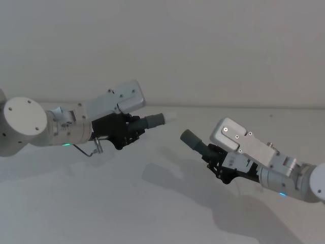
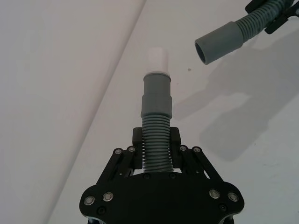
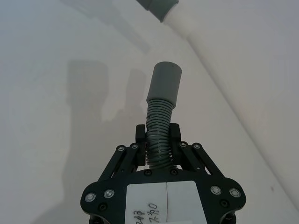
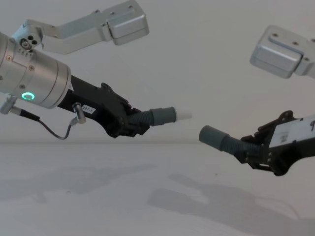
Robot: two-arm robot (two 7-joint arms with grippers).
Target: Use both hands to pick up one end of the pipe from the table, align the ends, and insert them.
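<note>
Both pipe pieces are held in the air above the white table (image 1: 101, 213). My left gripper (image 1: 133, 130) is shut on the ribbed body of one pipe piece (image 2: 157, 116), whose grey cuff ends in a white tip (image 4: 183, 115). My right gripper (image 1: 216, 155) is shut on the ribbed body of the other pipe piece (image 3: 161, 121); its open grey cuff (image 1: 190, 138) points toward the left one. The two ends face each other across a small gap, the right cuff (image 4: 210, 134) slightly lower than the white tip.
A plain pale wall (image 1: 203, 46) stands behind the table. The arms' shadows (image 1: 193, 188) lie on the bare tabletop under the grippers. A thin cable (image 4: 54, 130) loops below the left wrist, beside its green ring (image 4: 28, 96).
</note>
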